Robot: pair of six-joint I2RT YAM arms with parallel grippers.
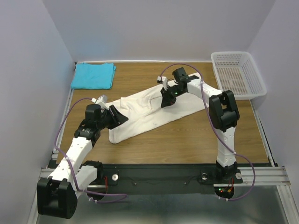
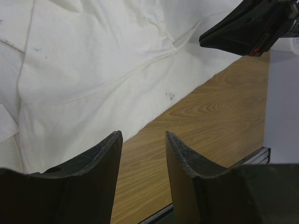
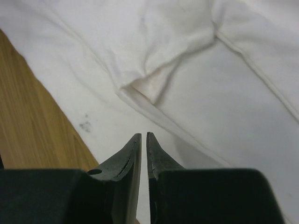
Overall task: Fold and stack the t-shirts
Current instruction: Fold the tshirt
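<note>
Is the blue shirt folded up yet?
Folded. The blue shirt lies as a small, neat rectangle, with no sleeves sticking out.

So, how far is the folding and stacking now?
Done: the turquoise t-shirt lies folded at the table's far left corner. In hand: the white t-shirt is partly folded, left gripper open beside it, right gripper nearly closed above it. Remaining: finish folding, then stack.

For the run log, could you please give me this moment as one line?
left gripper open, at left end of white shirt | right gripper shut above white shirt | blue shirt folded, far left
</note>
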